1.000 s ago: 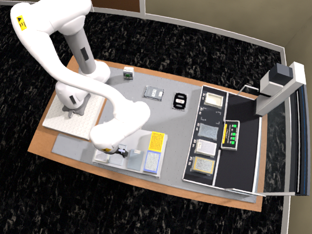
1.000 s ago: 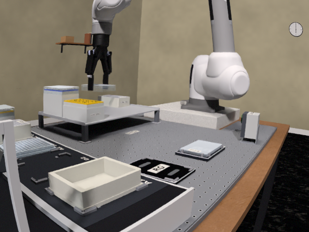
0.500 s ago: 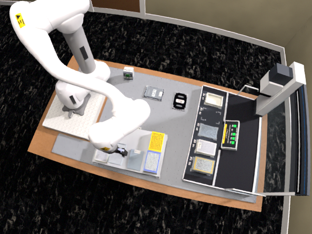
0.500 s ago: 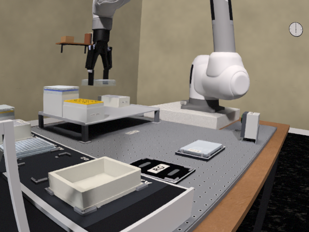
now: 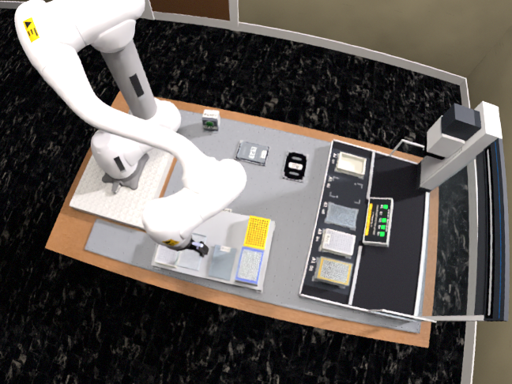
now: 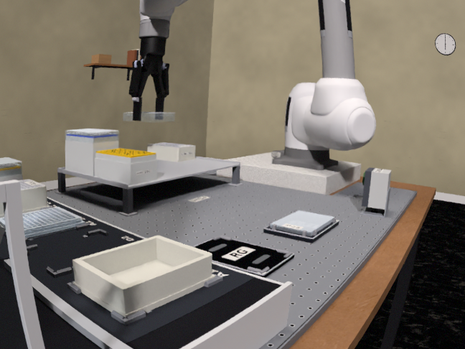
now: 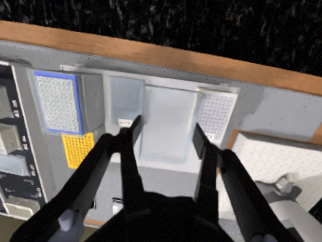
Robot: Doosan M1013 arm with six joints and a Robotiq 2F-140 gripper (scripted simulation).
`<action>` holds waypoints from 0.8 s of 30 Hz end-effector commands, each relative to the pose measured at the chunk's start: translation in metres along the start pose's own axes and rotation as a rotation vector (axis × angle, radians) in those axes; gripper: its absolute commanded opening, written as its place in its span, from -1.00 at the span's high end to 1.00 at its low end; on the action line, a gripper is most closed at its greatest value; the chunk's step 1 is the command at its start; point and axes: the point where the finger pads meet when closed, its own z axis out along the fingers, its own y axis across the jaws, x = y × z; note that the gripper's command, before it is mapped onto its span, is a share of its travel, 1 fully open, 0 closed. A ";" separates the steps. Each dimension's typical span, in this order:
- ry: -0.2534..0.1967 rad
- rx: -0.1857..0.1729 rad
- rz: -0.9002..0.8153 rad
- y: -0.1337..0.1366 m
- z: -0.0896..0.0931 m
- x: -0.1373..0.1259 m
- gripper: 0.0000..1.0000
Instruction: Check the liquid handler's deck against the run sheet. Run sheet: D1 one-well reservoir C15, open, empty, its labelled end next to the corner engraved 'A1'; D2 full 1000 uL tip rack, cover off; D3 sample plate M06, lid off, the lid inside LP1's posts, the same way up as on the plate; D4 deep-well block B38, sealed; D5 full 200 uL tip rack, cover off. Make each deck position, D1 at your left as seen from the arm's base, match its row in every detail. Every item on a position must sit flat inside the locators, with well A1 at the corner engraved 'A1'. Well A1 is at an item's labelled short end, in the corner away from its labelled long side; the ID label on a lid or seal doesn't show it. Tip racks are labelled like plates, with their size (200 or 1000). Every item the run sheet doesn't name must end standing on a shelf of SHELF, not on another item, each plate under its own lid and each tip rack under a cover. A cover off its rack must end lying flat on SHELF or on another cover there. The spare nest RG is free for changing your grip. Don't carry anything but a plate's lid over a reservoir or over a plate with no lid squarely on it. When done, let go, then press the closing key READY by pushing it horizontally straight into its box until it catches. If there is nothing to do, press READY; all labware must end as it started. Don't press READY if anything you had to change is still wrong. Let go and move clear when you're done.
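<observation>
My gripper is shut on a clear flat lid and holds it level, well above the SHELF. On the shelf stand a tall blue-rimmed tip rack, a yellow tip rack, a plate with a label and a white dotted plate. On the deck, D1 holds an open white reservoir. D2 is bare.
D3 holds a clear plate, D4 a white block, D5 a yellow-rimmed tip rack. A lid lies in LP1. The RG nest is bare. The READY key box stands near the arm's base.
</observation>
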 end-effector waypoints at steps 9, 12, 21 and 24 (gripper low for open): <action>0.000 0.001 0.000 0.000 -0.019 0.000 0.80; 0.000 0.001 0.000 0.000 -0.022 0.000 0.80; 0.000 0.001 0.000 0.000 -0.036 0.000 0.80; 0.000 0.001 0.000 0.000 -0.041 0.000 0.80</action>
